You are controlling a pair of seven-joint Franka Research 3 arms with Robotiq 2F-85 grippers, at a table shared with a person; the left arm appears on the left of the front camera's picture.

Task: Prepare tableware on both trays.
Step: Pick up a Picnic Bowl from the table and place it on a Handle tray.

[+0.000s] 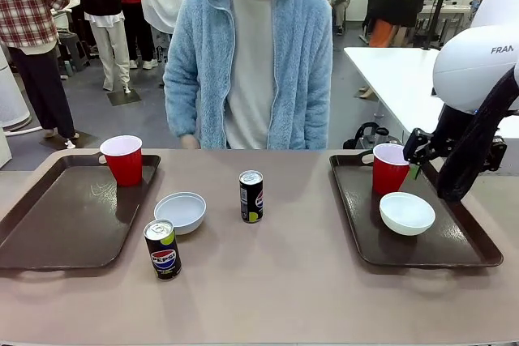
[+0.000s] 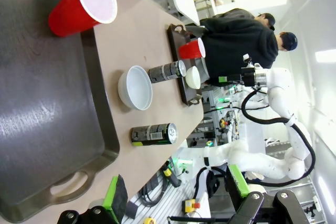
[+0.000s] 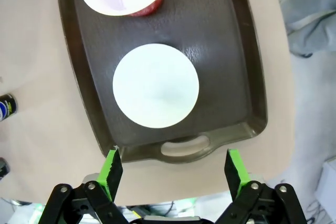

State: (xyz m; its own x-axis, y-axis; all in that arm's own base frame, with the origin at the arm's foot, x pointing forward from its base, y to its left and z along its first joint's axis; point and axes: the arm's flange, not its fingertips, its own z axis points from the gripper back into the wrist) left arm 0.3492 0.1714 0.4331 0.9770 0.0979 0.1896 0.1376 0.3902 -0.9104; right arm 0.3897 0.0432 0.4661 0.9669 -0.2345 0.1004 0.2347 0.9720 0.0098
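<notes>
Judging from the layout, the set-up is taken to be about half done. Nearest, the Pepsi can [image 1: 163,249] stands upright on the bare table, just off the near right corner of the left tray [image 1: 57,224]. At its 1 o'clock a white bowl [image 1: 180,211] sits on the table, just beside that tray's right rim. The black can [image 1: 251,196] stands at the bowl's 3 o'clock, near the table's middle. On the left tray a single red cup [image 1: 122,160] is seen, at the far right corner. The right tray [image 1: 357,224] carries a second bowl [image 1: 406,213], with a second red cup [image 1: 389,168] at its 11 o'clock; no can is on it.

Step in hand, as judged: both cans and the loose bowl are not yet placed. A grasp round a can's body or on the bowl's rim is called for next, then a lift over the raised tray rim.

Left gripper [image 2: 176,190]: fingers spread wide, nothing between them, held near the left tray's near handle.

Right gripper [image 3: 173,166]: fingers spread wide, empty, held above the right tray's near handle; nothing is touched.
</notes>
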